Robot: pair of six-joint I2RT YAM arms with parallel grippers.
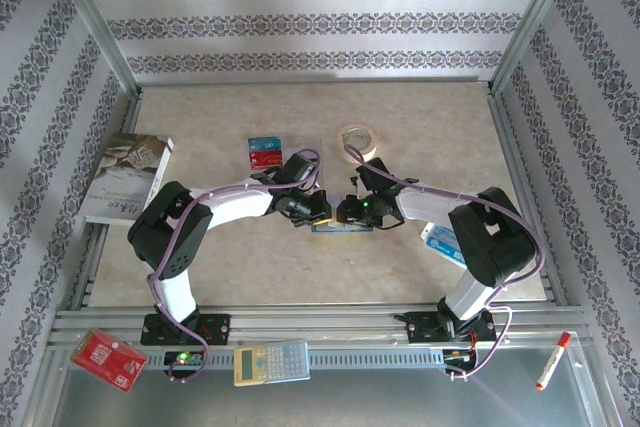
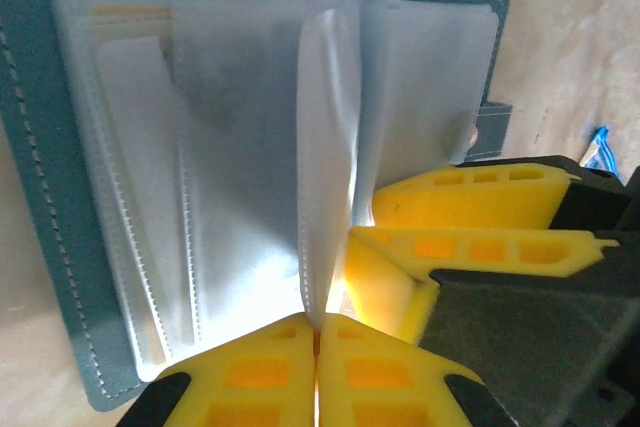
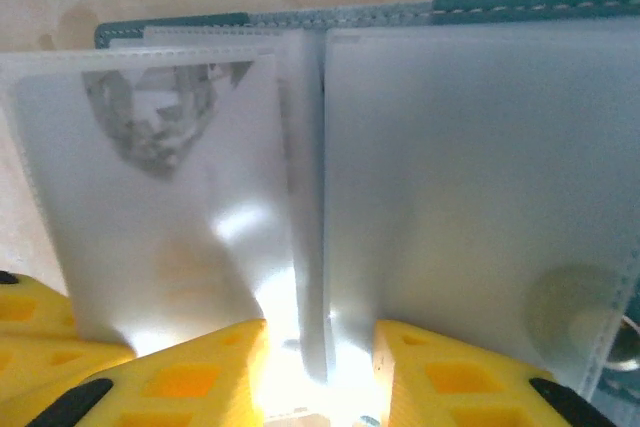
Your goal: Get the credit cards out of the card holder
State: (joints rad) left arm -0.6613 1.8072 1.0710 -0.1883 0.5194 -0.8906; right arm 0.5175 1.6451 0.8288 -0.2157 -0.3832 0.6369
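Card holder: small flat dusty teal-blue folding wallet [image 2: 40, 207], lying open on the table at the centre of the top view, beneath both end effectors. Its stitched border runs down the left side of the left wrist view.
Sleeves: clear plastic card pockets [image 2: 240, 147] fanned across the open holder. One leaf [image 2: 325, 147] stands up on edge from the stack.
Left end effector: yellow fingers [image 2: 316, 372] at the bottom of the left wrist view, jaws pressed together and pinching the lower edge of the upright leaf.
Right end effector: yellow fingers [image 3: 320, 377] at the bottom of the right wrist view, jaws a little apart and straddling the edge of a sleeve. Whether they touch it cannot be told.
Credit cards: one blue and one red small rectangular plastic card [image 1: 265, 152], flat on the table and touching each other, above and left of the holder and apart from it.
Table: beige mottled surface [image 1: 420, 127].
Tape roll: cream ring [image 1: 357, 139], upper centre, to the right of the cards.
Booklet: grey-white cover [image 1: 125, 179], left side of the frame.
Packet: blue-and-white, flat [image 1: 440, 239], beside the right arm and partly hidden by it.
Front rail: red patterned board [image 1: 108, 359] at lower left; yellow-and-grey calculator [image 1: 270, 362] at lower centre; red-and-white marker pen [image 1: 553, 360] at lower right.
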